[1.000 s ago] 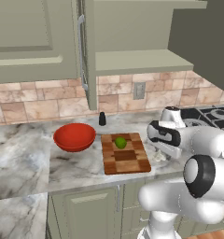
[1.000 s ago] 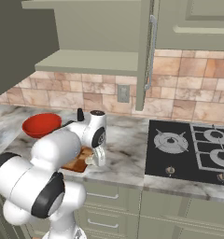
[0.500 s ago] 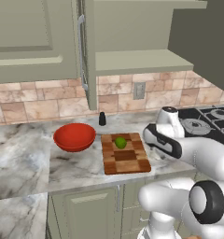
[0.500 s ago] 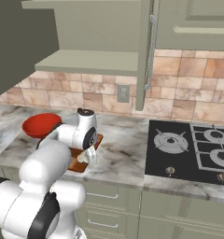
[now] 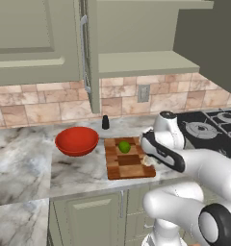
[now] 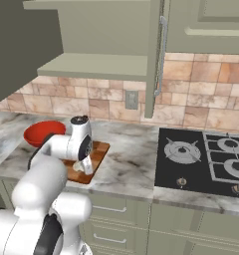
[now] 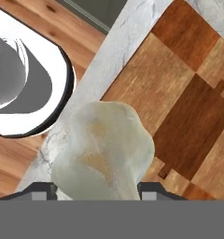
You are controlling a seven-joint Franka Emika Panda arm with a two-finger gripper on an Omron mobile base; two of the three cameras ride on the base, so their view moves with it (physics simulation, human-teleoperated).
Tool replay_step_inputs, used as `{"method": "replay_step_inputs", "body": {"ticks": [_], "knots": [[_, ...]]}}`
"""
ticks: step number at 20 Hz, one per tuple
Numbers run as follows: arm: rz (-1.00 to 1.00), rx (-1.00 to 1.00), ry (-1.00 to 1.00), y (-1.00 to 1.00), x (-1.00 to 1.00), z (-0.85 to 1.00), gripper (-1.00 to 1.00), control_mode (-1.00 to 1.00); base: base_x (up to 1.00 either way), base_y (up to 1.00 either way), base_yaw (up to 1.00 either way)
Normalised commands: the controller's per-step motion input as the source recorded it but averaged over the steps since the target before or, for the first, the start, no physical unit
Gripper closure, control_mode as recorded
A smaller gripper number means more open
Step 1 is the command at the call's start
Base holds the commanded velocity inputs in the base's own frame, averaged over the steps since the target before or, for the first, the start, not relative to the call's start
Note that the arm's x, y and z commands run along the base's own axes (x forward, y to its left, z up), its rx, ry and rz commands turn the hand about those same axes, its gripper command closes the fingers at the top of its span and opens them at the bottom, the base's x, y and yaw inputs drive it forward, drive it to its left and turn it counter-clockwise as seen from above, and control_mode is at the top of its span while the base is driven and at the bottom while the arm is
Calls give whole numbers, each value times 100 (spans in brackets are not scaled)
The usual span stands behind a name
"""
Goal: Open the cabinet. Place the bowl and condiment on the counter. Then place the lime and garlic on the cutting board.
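Over the cutting board (image 7: 179, 93) edge, the tool (image 7: 96, 190) grips the garlic (image 7: 102, 151).

The cutting board (image 5: 128, 163) was chequered wood; the bowl (image 5: 77, 141) glossy red; the counter (image 5: 74, 170) veined marble; the garlic (image 7: 104, 151) pale, lumpy, faintly matt; the cabinet (image 5: 50, 41) matt sage-green.

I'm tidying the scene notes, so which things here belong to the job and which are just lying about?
Job:
- cabinet, open
- bowl, on the counter
- condiment, on the counter
- lime, on the cutting board
- garlic, between the jaws, at the board's near right corner

Lying about:
- stove
- wall socket
- lower cupboards
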Motion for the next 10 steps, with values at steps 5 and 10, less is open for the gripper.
{"method": "replay_step_inputs", "body": {"ticks": [5,10], "knots": [[0,0,-1,29,6,0,100,-100,0,0,0],[-1,0,-2,22,18,-1,100,-100,0,0,0]]}}
